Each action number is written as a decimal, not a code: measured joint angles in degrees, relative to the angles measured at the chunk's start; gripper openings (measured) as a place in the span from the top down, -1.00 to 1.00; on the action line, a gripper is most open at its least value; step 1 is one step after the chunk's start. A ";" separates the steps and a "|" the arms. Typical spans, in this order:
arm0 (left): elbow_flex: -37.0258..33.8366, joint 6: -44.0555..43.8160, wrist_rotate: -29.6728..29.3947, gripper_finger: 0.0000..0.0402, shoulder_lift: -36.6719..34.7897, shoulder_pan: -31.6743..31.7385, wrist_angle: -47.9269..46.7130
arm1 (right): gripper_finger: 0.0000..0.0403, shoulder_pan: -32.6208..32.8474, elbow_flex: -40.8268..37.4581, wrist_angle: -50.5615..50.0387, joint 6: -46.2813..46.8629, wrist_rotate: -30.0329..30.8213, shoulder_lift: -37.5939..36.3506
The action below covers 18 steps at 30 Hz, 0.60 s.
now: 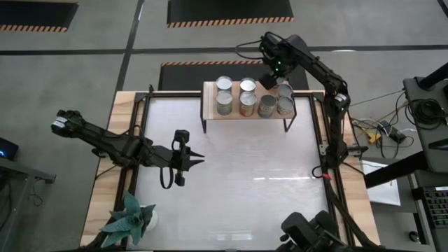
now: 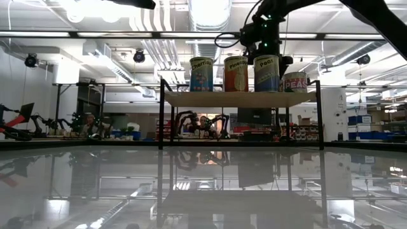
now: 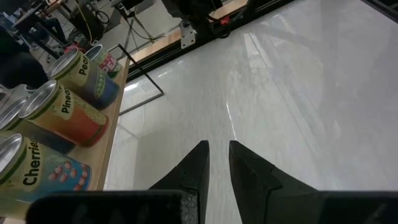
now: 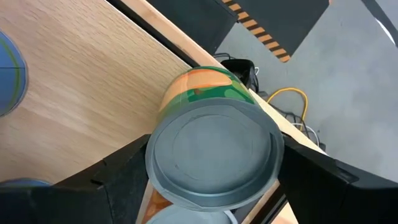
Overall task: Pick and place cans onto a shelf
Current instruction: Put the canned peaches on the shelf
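Observation:
The shelf (image 1: 210,115) stands at the table's far edge with several cans on it. In the low view its front row reads Cherries (image 2: 201,73), Pineapple (image 2: 235,73), Peas (image 2: 266,73) and a shorter PEAS can (image 2: 296,81). My right gripper (image 1: 280,84) reaches down over the shelf's far right corner, open around an orange-and-green can (image 4: 211,149) with a silvery top. My left gripper (image 1: 199,159) hangs shut over the table's left middle, touching nothing. My right gripper has the can between its two fingers, one dark finger (image 4: 118,177) on each side of the top rim (image 4: 155,155). The fingers come from above, pointing steeply down. The can stands upright at the board's far edge (image 4: 186,62); whether its base rests there is hidden.
A teal spiky plant (image 1: 129,220) sits at the table's near left corner. Another can's top (image 4: 186,216) lies just on the near side of the one between my right gripper's fingers, and a blue can (image 4: 9,74) stands farther along the board. The white tabletop (image 1: 245,175) spreads between shelf and near edge.

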 joint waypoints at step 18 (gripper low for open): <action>0.00 -0.02 -0.01 0.78 0.00 0.01 0.00 | -0.75 0.00 0.74 -0.11 0.14 -0.02 2.42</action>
